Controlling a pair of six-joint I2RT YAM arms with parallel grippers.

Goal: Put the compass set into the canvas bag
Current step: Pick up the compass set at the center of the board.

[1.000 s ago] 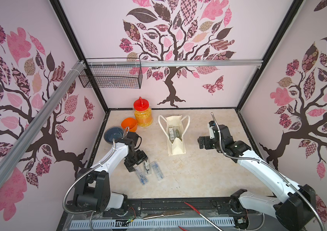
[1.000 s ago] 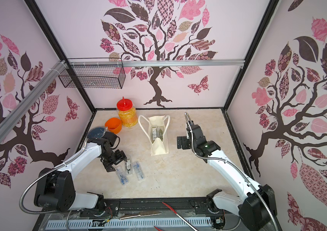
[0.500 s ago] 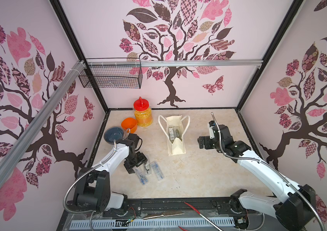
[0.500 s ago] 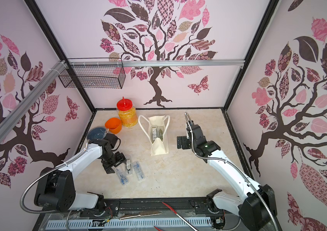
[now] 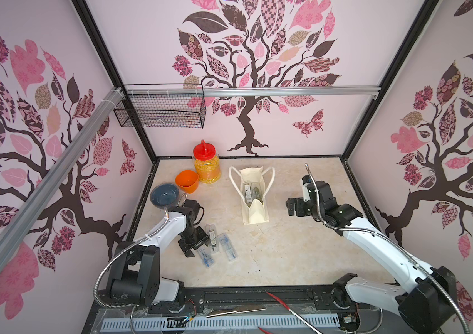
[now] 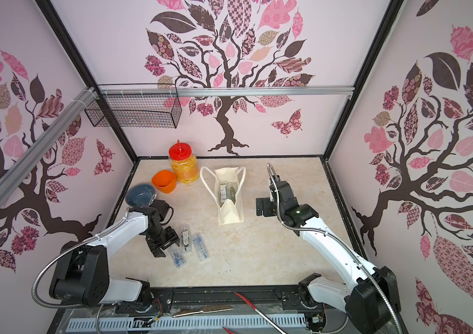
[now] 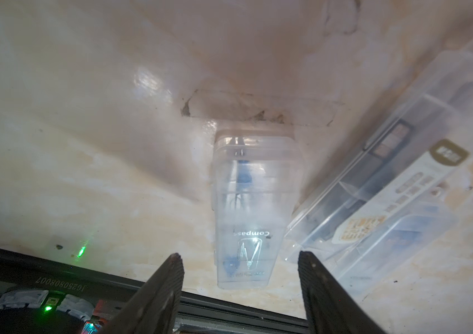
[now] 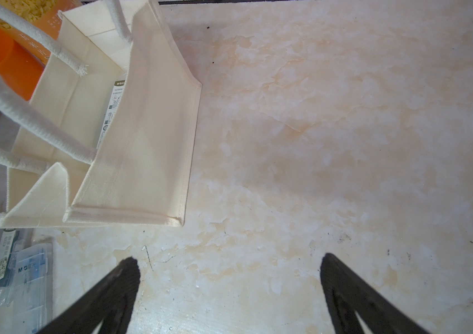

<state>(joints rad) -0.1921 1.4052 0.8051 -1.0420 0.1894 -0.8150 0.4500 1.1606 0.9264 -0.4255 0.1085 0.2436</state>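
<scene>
Pick-up step, by my reckoning: left end effector (image 7: 240,255) hangs low over the pale marbled surface (image 5: 287,245), jaws apart, straddling one end of a clear plastic compass case (image 7: 244,202) lying flat, not pinching it. Next move wants a squeeze across the case's narrow width, clear of the dark-labelled clear case (image 7: 388,179) just beside, then a carry to the upright cream canvas bag (image 5: 254,215), well apart. The right end effector (image 8: 229,258) hovers wide open over bare surface beside that bag
</scene>
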